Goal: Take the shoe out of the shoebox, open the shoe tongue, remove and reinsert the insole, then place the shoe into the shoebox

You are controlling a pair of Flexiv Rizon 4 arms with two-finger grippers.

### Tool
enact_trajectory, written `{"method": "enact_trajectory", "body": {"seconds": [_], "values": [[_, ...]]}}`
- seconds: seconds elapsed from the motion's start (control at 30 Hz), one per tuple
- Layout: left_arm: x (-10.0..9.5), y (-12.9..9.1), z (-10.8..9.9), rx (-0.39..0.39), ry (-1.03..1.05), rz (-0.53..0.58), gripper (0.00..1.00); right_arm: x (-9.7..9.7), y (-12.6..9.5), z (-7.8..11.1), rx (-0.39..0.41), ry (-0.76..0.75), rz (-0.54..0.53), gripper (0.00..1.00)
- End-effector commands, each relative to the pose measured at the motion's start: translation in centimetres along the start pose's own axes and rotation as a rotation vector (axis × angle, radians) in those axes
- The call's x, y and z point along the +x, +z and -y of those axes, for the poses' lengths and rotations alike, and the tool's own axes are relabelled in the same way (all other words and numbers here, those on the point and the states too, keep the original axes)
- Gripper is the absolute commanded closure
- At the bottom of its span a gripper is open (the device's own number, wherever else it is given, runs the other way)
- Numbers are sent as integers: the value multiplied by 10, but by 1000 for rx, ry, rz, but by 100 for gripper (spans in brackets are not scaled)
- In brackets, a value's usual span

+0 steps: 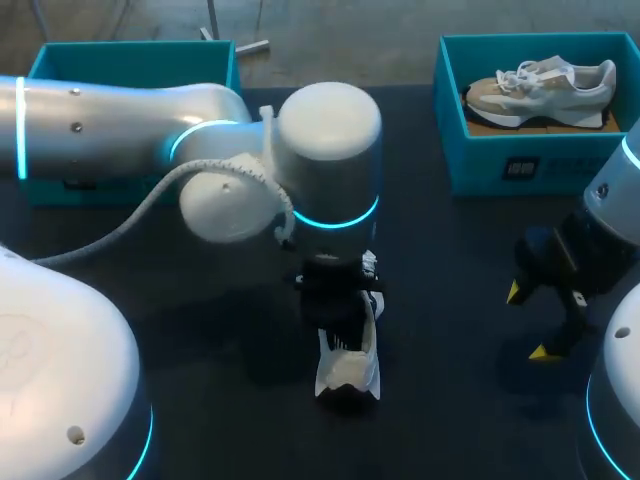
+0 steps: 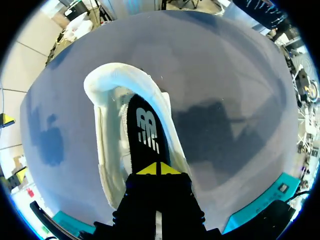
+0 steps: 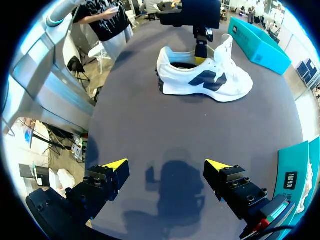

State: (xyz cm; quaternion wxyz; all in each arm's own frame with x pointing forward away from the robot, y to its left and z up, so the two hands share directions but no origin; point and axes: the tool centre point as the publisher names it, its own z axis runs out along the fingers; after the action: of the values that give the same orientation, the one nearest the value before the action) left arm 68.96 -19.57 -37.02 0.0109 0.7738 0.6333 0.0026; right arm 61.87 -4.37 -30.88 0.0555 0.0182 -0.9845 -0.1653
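The left claw (image 2: 159, 169) is clenched, its yellow tips pinched on the middle of the black insole (image 2: 145, 125). The insole lies inside the white shoe (image 2: 117, 82), which stands on its sole mid-bench (image 2: 225, 75). The right claw (image 3: 165, 167) is released, fingers wide apart, above bare bench well apart from the shoe. A teal shoebox (image 1: 130, 62) sits at the far left. Another box (image 1: 520, 160) at the far right holds a beige shoe (image 1: 545, 85).
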Motion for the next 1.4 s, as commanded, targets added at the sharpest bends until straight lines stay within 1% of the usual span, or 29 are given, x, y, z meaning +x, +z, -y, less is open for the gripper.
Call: {"method": "enact_trajectory", "body": {"seconds": [0.03,0.23,0.4,0.43,0.5,0.57,0.67,0.83,1.03,1.13,1.23,1.33,1.4], "values": [[-14,9,-4,32,30,-106,100,1,1,0,2,1,2,0],[-11,30,3,71,56,-177,100,1,1,0,2,1,2,0],[-3,48,13,70,41,-203,100,1,1,0,2,1,2,0],[-1,51,15,64,25,-181,100,1,1,0,2,1,2,0],[3,57,20,24,-11,-137,100,1,1,0,2,1,2,0],[5,62,23,19,-53,-81,100,1,1,0,2,1,2,0],[4,64,24,28,-126,3,100,1,1,0,2,1,2,0],[-6,53,21,15,-204,103,100,1,1,0,2,1,2,0],[-14,44,15,-11,-239,158,100,1,1,0,2,1,2,0],[-17,35,13,-18,-257,188,100,1,1,0,2,1,2,0],[-20,23,13,-34,-253,212,100,1,1,0,2,1,2,0],[-22,9,18,-50,-226,212,100,1,1,0,2,1,2,0],[-24,2,23,-46,-202,202,100,1,1,0,2,1,2,0]]}}
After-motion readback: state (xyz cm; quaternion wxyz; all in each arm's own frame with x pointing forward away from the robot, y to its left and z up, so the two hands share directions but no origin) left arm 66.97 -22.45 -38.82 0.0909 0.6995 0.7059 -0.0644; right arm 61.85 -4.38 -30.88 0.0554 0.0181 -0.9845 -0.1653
